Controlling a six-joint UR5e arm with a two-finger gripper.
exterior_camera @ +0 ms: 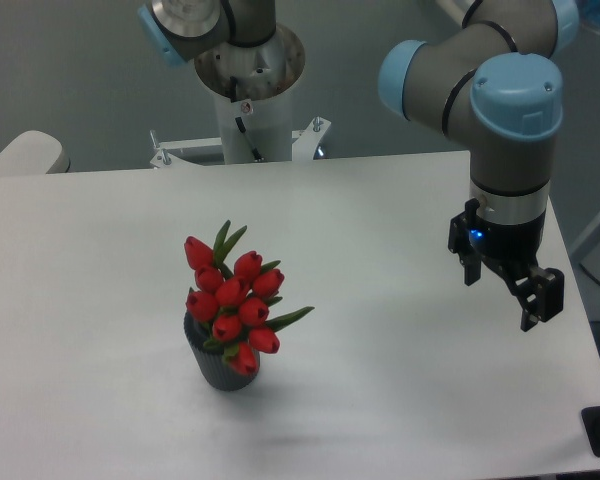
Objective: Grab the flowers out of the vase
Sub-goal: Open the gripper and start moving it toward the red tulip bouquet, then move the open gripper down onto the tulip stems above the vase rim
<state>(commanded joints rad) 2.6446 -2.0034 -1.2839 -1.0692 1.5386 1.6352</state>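
Scene: we see a white bench (400,330) from a fixed camera, with one grey and blue robot arm (505,110) reaching in from the upper right.

Flowers: the flowers (234,300), a bunch of red tulip buds with green pointed leaves, stand left of centre on the bench, their stems down inside the vase.

Vase: the vase (212,362) is a small dark grey ribbed pot, upright, partly hidden behind the lower buds.

Claw: the claw (504,288) hangs on the right side of the bench, well apart from the flowers, pointing down. Its two black fingers stand apart with nothing between them.

Step in hand: we judge this to be the very start, the approach. The flowers are untouched and sit fully in the vase.

Next move: we think the claw needs to travel left across the bench, come in over or beside the bunch, and close low around the gathered stems or leaves, then lift straight up.

Risk: we judge that a loose vase may rise or tip with the bunch.
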